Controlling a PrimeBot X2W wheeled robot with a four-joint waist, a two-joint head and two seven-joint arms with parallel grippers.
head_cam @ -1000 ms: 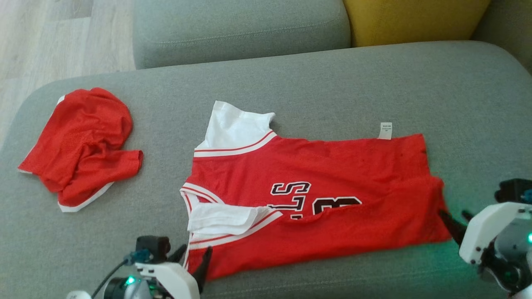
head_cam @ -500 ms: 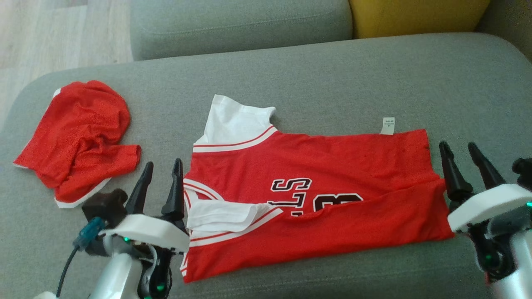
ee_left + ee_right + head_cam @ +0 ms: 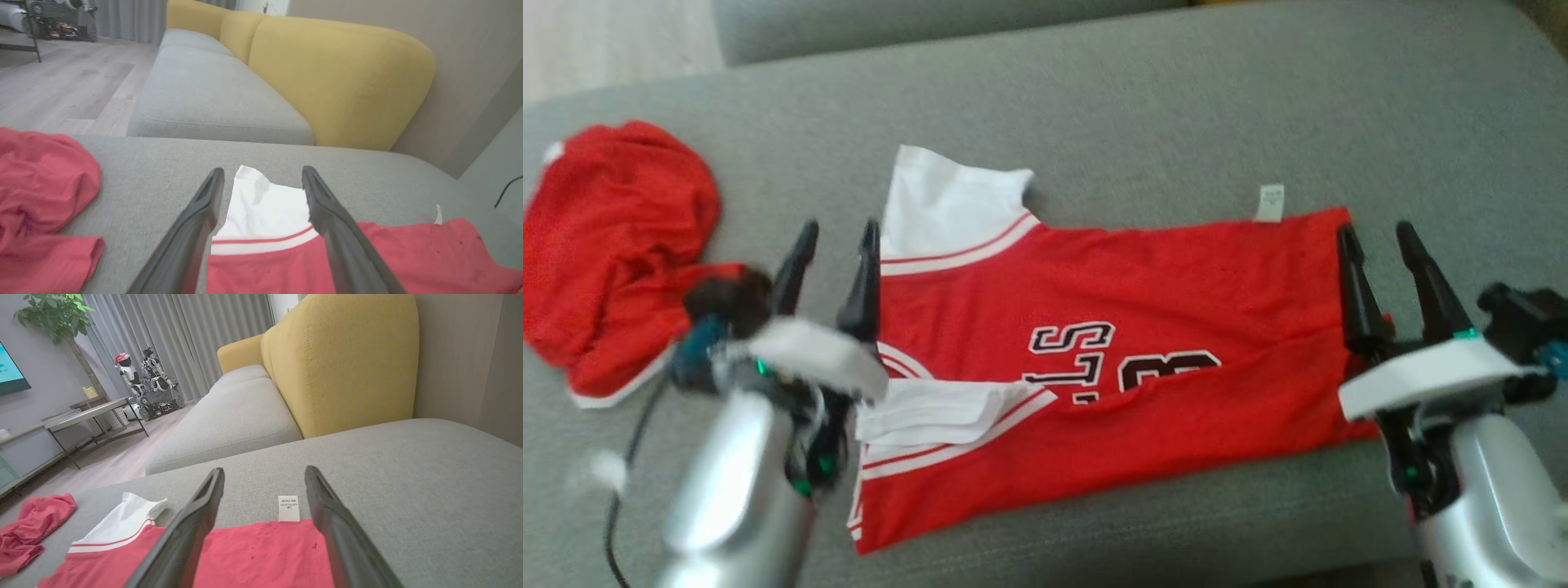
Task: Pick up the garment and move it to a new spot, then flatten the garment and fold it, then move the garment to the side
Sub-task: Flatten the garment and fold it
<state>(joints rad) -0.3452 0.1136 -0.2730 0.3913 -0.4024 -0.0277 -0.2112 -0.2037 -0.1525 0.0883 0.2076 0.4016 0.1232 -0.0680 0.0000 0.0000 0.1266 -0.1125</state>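
Left pincer (image 3: 841,229) wide | right pincer (image 3: 1375,230) wide | jersey (image 3: 1143,286) lettering — head view | plant (image 3: 53,314) — right wrist view

my left gripper (image 3: 840,230) sits at the lower left, its two long dark fingers spread wide and pointing forward. my right gripper (image 3: 1375,230) sits at the lower right, its fingers just as wide apart. my left forearm (image 3: 731,482) and right forearm (image 3: 1490,490) slant up beneath them.
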